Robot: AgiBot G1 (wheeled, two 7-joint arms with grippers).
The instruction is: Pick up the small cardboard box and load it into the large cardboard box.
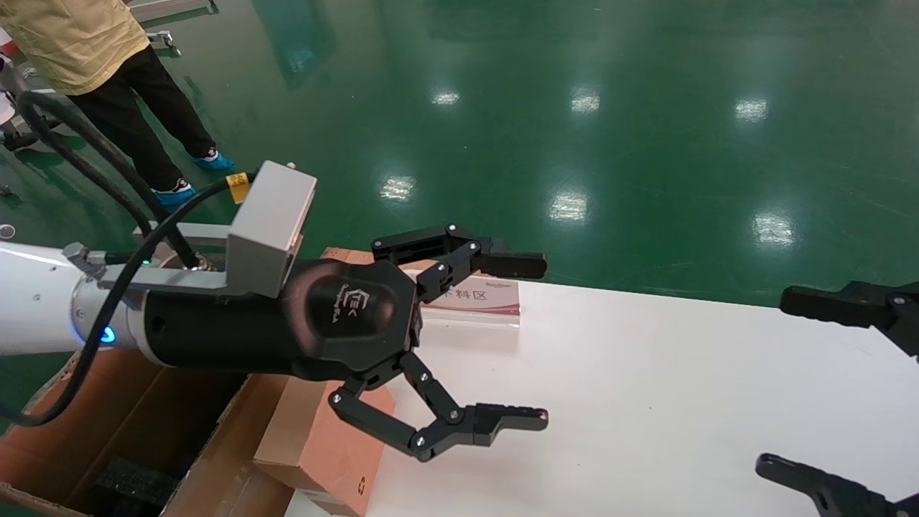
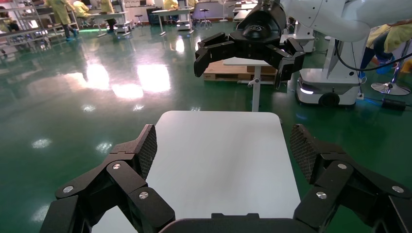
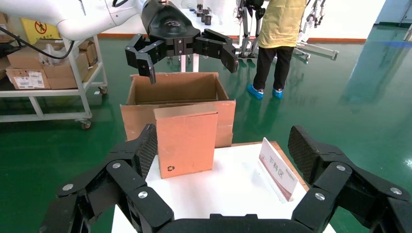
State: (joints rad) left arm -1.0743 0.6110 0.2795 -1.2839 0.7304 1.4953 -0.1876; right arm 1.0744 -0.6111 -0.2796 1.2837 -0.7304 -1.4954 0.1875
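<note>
White table (image 1: pixel 646 373); left claw (image 1: pixel 502 337) wide, empty.

Factory hall: glossy green floor (image 1: pixel 574 108), worktables (image 2: pixel 104 17), parcel-laden trolley (image 3: pixel 53 94)

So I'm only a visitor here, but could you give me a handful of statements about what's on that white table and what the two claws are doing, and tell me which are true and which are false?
1. The small cardboard box stands upright on the white table. True.
2. The left gripper is clamped on that box. False: it is open and holds nothing, raised above the box.
3. The large cardboard box is sealed shut. False: its top is open.
4. The right gripper is open and empty. True.
5. A small sign stands on the table. True.
6. The small box already sits inside the large one. False: it stands on the table, in front of it.
</note>
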